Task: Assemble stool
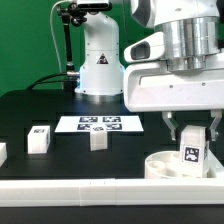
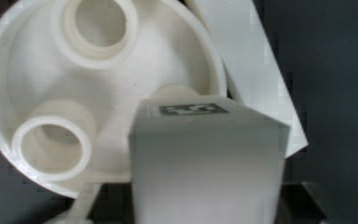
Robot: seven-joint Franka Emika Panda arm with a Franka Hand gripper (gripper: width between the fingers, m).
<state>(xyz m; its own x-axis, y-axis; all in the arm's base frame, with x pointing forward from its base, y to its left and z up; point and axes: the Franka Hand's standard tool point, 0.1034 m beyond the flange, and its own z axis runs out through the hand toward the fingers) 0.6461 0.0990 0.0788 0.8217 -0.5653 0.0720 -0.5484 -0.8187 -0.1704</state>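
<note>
- The seat [image 1: 158, 166] was plain white; close up [image 2: 51, 90] it read cream-white, with its sockets shaded grey.
- The leg block [image 1: 191, 148] in the gripper [image 1: 191, 138] was white with a black-and-white square tag; close up [image 2: 202, 170] it looked dull grey in shadow.
- Two loose leg blocks [image 1: 38, 141] [image 1: 98, 140] were white, each with a small black-and-white tag.
- The marker board [image 1: 100, 124] was white, printed with black square tags.
- The table [image 1: 60, 168] was black.
- The backdrop [image 1: 25, 50] was green.
- The robot base [image 1: 100, 60] was white with a dark emblem.
- The gripper's housing was white and its fingers [image 1: 172, 128] grey.
</note>
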